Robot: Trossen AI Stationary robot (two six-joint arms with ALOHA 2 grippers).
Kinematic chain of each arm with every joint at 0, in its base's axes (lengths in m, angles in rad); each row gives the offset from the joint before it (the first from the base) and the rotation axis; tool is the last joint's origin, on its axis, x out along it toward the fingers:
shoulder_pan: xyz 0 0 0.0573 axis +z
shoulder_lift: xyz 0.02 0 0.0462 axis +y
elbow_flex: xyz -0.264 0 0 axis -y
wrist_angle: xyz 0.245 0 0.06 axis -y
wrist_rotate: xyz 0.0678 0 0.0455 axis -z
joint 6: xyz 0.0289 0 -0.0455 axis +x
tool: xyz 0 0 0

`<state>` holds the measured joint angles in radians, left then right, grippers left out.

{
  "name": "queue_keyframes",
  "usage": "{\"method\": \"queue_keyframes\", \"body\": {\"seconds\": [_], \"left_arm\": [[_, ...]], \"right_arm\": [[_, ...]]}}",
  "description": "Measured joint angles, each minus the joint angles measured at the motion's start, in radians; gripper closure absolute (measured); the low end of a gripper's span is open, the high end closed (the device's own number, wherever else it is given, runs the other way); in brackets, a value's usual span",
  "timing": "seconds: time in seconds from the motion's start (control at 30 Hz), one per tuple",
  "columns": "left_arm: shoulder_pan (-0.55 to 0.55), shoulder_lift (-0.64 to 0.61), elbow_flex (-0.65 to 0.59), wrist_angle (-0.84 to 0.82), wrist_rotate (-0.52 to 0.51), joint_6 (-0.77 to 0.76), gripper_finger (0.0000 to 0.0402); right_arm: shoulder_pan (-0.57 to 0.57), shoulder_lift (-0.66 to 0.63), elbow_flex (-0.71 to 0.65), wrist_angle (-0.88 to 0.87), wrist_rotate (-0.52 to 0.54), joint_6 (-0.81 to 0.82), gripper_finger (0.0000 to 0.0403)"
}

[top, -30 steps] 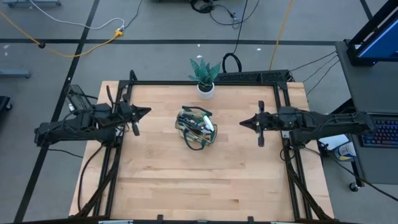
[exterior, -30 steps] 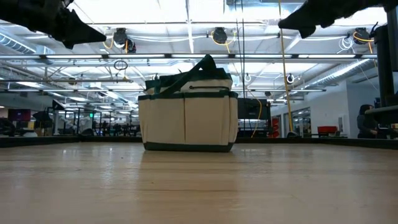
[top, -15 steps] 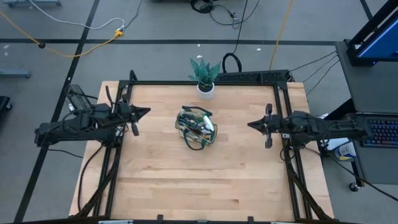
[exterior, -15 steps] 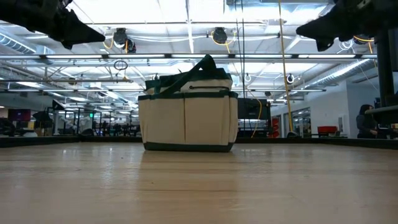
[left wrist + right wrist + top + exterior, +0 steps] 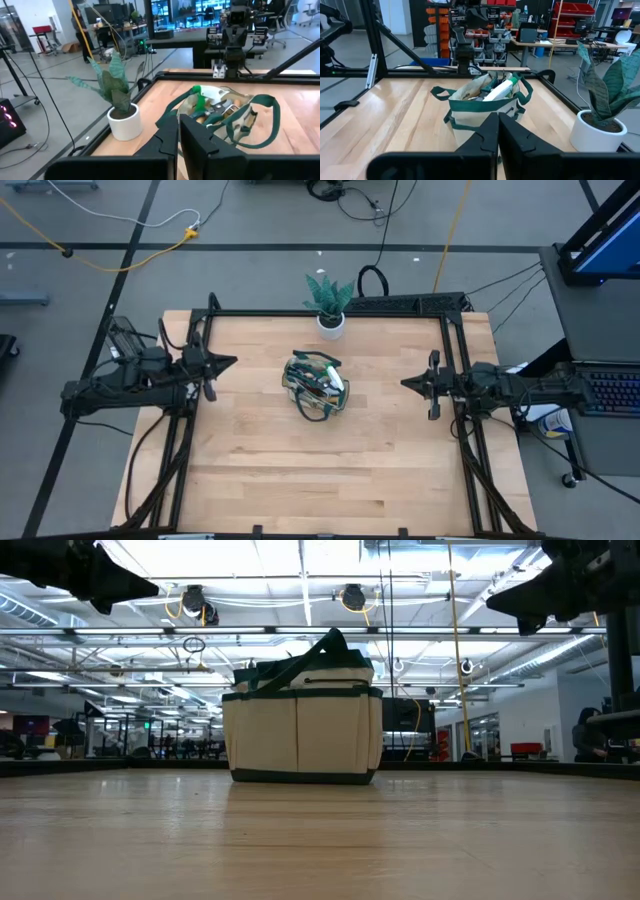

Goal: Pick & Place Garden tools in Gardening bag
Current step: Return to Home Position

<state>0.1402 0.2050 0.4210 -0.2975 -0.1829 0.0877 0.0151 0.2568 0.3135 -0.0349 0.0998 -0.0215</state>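
The near half of the table [image 5: 300, 470] is bare wood, from the near edge up to the middle.

At mid-depth the left tool [image 5: 232, 362] sits over the table's left edge, pointing inward. Its two dark fingers [image 5: 167, 137] are pressed together with only a thin slit between them, and they grip nothing. Opposite, the right tool [image 5: 404, 383] sits over the right edge, also pointing inward, with its fingers [image 5: 489, 131] likewise drawn narrow and empty. In the low view both hang high above the table top, well apart from everything on it.

Between them, near the table's centre and a little toward the far edge, the gardening bag [image 5: 300, 735] stands upright on the wood. It is beige, with a dark green band at its base and rim. Its looped handles [image 5: 260, 102] flop outward over the sides. A spray bottle [image 5: 497, 90], pale with a green head, lies slanted inside, its top poking above the rim. Other implements crowd beside it, too tangled to tell apart.

Beyond the bag, at the middle of the far edge, a potted plant [image 5: 329, 298] stands in a white pot, near the bag but not touching it.
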Motion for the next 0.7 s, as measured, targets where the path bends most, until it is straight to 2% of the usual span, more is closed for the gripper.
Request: {"method": "queue_keyframes", "body": {"seconds": [0.17,0.4,0.7], "left_arm": [[0.0,-0.03,-0.001,-0.023,0.0,0.005,0.0398],[0.0,-0.107,-0.04,-0.024,-0.001,0.031,0.0378],[0.0,-0.2,-0.103,-0.021,-0.001,0.02,0.0376]], "right_arm": [[0.0,-0.039,-0.025,0.001,0.0,0.013,0.0403],[0.0,-0.097,-0.042,-0.003,0.0,0.011,0.0403],[0.0,-0.136,-0.043,-0.055,0.0,0.011,0.0403]]}}
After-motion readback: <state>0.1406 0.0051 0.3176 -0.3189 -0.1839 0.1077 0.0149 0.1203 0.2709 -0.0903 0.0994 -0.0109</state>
